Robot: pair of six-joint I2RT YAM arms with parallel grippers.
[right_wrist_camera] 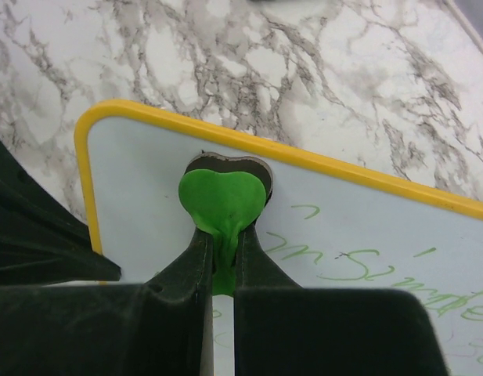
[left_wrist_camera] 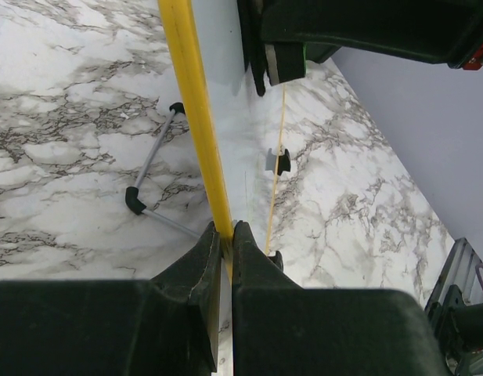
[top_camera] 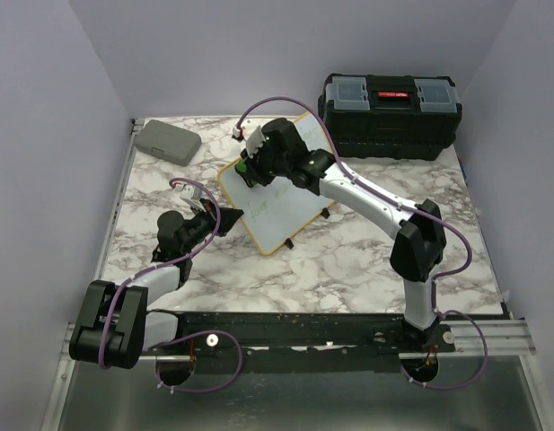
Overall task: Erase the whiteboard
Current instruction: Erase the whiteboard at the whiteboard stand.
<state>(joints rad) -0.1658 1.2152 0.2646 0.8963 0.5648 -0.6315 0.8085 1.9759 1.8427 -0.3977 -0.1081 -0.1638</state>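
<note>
Gripping whiteboard (top_camera: 281, 215) edge, left pincer (left_wrist_camera: 225, 231); right pincer (right_wrist_camera: 223, 235), clamping green eraser (right_wrist_camera: 223, 200), upon it.

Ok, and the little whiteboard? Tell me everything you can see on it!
The whiteboard is a small white rectangle with a yellow frame, rounded corners and a thin grey wire stand with black tips. It sits tilted on the marble table. Faint green writing is on it. The left arm's fingers pinch its yellow edge, and the right arm's fingers press a green eraser against its face near one corner.
</note>
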